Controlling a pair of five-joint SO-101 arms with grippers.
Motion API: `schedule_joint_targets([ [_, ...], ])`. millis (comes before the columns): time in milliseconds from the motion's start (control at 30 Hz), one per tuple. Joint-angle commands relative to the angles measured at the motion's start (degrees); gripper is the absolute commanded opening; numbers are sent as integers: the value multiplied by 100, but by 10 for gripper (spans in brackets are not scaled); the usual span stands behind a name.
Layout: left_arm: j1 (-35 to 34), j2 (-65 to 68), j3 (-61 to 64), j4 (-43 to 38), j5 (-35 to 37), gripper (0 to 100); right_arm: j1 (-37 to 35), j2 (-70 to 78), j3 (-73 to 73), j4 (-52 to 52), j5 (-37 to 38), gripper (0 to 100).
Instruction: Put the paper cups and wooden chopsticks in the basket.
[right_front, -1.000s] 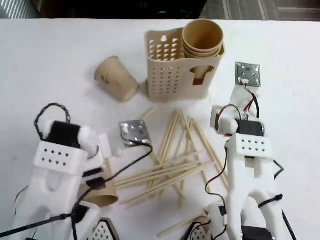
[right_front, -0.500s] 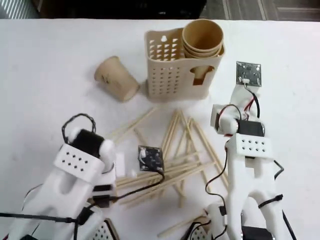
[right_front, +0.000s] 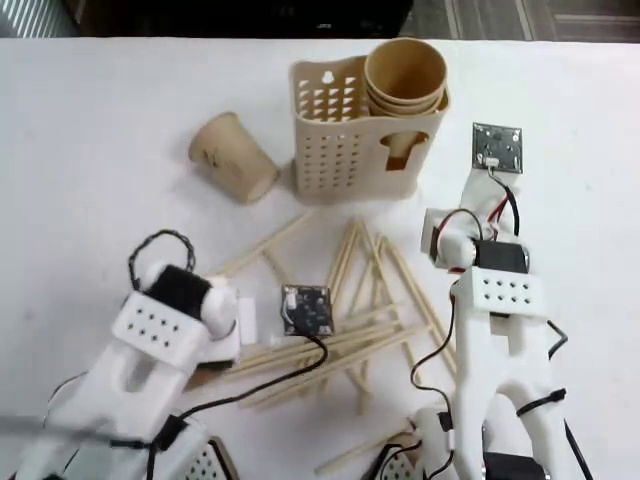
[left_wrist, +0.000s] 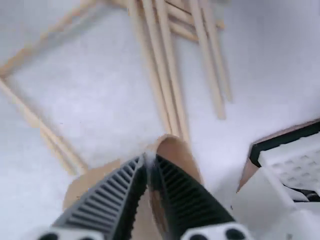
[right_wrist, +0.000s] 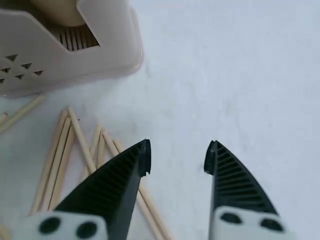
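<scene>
My left gripper (left_wrist: 148, 160) is shut on the rim of a brown paper cup (left_wrist: 176, 152), just above the table beside wooden chopsticks (left_wrist: 161, 65). The left arm (right_front: 160, 330) stands at the lower left, next to the scattered chopsticks (right_front: 345, 325). The beige perforated basket (right_front: 340, 140) stands at the back with stacked paper cups (right_front: 405, 75) in it. Another paper cup (right_front: 232, 157) lies on its side to its left. My right gripper (right_wrist: 177, 155) is open over bare table, near the basket's corner (right_wrist: 65, 55) and some chopsticks (right_wrist: 75, 145).
The right arm (right_front: 495, 300) stands right of the chopstick pile, its wrist camera (right_front: 497, 148) beside the basket. A white block with a dark edge (left_wrist: 290, 160) sits close to the held cup. Open table lies at the far left and far right.
My left arm has swung right and toward the chopstick pile, with the cup in its gripper; the cup is now hidden under the arm in the high view. The right arm has not moved.
</scene>
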Motion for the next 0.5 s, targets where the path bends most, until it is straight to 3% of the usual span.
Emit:
schedule_joint_targets([
  [0,-189,-514,-527,-79,-26,24,-40,-198,-26,-92,62,180],
  [233,-1156,-1112,-659,-404,-44,24,-40,-198,-26,-92,62,180],
  [467,-2229,-884,-624,-967,-44,24,-57,-198,-26,-92,62,180],
])
